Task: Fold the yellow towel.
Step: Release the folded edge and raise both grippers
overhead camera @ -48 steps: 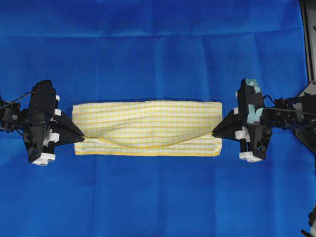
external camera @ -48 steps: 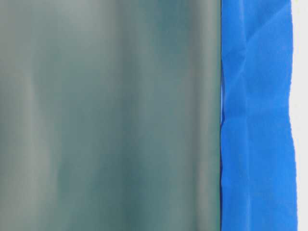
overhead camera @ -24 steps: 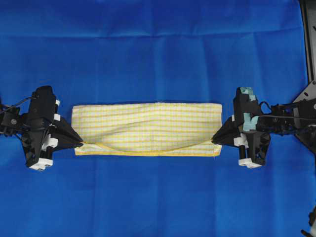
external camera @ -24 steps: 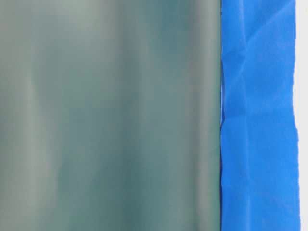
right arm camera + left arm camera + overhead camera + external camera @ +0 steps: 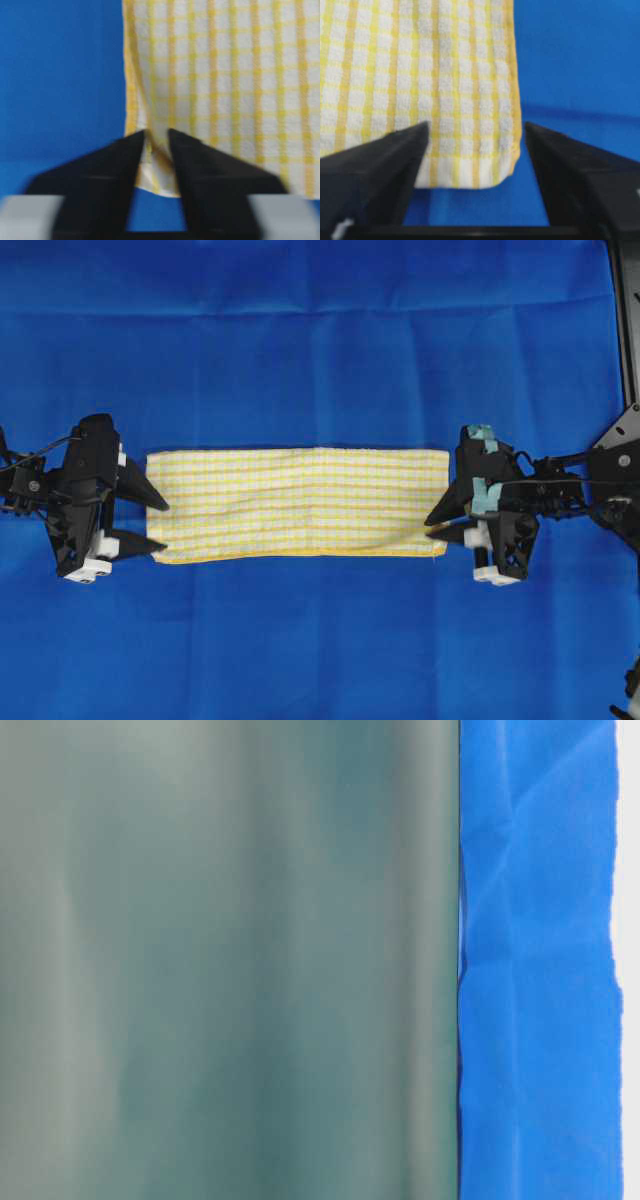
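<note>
The yellow towel (image 5: pixel 300 502) lies as a long folded strip on the blue cloth, white with yellow checks. My left gripper (image 5: pixel 163 526) stands open at its left end, fingers spread either side of the near-left corner. In the left wrist view the towel (image 5: pixel 420 75) reaches between the wide jaws of the left gripper (image 5: pixel 476 125) without being pinched. My right gripper (image 5: pixel 430 529) is at the right end with its jaws a little apart. In the right wrist view a raised pucker of the towel (image 5: pixel 225 75) sits in the narrow gap of the right gripper (image 5: pixel 156 132).
A large plain blue cloth (image 5: pixel 320 340) covers the whole table. A dark frame post (image 5: pixel 625 320) runs down the far right edge. The table-level view is mostly blocked by a blurred grey-green surface (image 5: pixel 230 960), with blue cloth (image 5: pixel 530 970) hanging at its right.
Both grippers have gone from shut on the towel's ends to open. The lifted top layer has dropped at the left end, but is still raised at the right gripper.
</note>
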You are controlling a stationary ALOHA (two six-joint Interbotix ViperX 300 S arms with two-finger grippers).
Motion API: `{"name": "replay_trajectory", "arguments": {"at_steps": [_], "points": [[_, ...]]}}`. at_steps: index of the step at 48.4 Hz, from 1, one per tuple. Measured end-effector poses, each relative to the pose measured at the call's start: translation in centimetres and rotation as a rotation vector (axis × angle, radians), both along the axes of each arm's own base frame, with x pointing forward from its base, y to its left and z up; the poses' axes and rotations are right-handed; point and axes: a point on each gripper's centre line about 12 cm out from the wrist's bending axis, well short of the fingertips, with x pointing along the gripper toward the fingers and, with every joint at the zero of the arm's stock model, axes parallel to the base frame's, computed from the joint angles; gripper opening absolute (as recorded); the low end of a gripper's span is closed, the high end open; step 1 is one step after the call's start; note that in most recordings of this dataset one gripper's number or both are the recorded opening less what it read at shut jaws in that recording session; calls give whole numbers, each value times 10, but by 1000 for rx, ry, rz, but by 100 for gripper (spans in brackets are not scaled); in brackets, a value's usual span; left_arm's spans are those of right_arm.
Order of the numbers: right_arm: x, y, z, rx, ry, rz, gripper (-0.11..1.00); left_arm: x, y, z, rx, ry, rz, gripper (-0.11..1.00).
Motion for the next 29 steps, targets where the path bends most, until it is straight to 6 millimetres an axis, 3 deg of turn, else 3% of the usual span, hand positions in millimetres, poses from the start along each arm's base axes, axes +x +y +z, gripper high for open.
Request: {"name": "replay_trajectory", "arguments": {"at_steps": [4, 7, 12, 17, 29], "points": [[1, 0, 6, -6, -22, 12, 74, 0, 3, 2, 8, 9, 5, 71], [1, 0, 13, -12, -46, 23, 83, 2, 8, 9, 10, 1, 19, 67], [0, -9, 26, -22, -93, 5, 76, 7, 22, 19, 16, -17, 67, 65], [-6, -28, 29, -25, -99, -61, 78, 9, 37, 22, 38, -20, 107, 65], [-12, -75, 15, -53, -21, -217, 78, 13, 71, 18, 126, 3, 159, 64]]}}
